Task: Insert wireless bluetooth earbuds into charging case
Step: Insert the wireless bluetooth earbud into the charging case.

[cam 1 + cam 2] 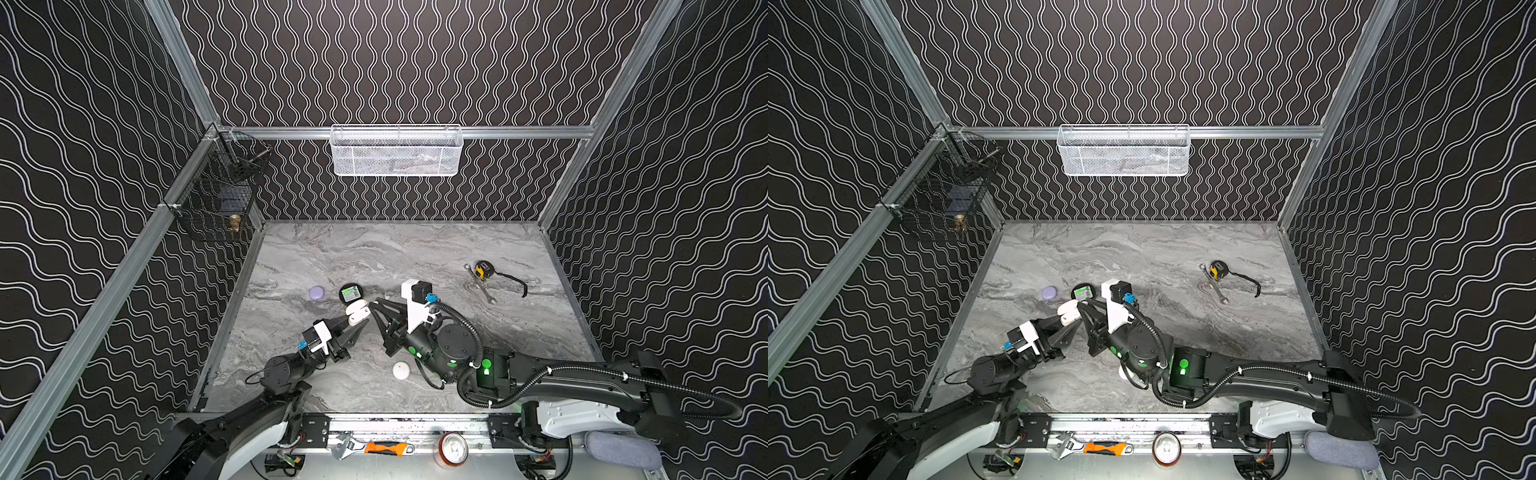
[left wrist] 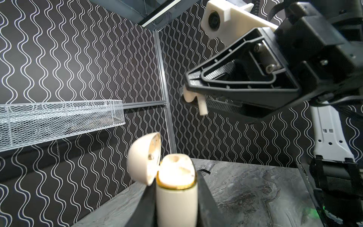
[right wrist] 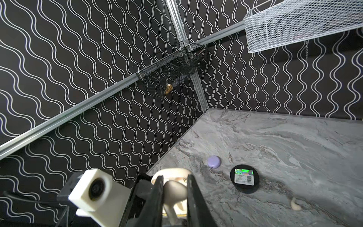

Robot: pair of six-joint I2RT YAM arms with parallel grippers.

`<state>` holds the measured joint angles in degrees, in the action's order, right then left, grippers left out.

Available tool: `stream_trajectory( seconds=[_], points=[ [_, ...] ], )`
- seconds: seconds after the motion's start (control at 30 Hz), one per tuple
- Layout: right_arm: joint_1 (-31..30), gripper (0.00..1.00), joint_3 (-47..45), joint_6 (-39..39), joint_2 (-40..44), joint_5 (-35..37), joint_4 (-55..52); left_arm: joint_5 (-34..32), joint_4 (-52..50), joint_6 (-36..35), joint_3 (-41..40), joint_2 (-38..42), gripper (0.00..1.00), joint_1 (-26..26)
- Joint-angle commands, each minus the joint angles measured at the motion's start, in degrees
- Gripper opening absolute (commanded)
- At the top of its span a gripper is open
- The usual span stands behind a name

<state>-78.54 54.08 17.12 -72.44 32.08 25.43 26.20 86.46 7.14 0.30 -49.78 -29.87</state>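
The left gripper [image 2: 176, 198] is clenched on the cream, rounded plastic charging case [image 2: 174, 173], lid open, left of table centre. The right gripper [image 3: 174, 184] pinches a glossy cream stemmed earbud [image 2: 202, 106] by its head, just right of the case. It looks light, stiff and slick, so a head grip suits it, leaving the stem free.
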Motion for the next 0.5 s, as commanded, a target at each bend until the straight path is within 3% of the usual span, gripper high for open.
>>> stream_trajectory(
  seconds=[0.0,0.47],
  points=[
    [-0.03,0.16,-0.38,-1.08,-0.97,0.38,5.07,0.54,2.17,-1.11,-3.0,0.78,0.0,-0.3],
    [-0.09,0.18,-2.8,-2.33,-2.29,0.4,9.44,-0.15,1.59,-1.14,-3.01,1.21,0.0,-0.64]
  ],
)
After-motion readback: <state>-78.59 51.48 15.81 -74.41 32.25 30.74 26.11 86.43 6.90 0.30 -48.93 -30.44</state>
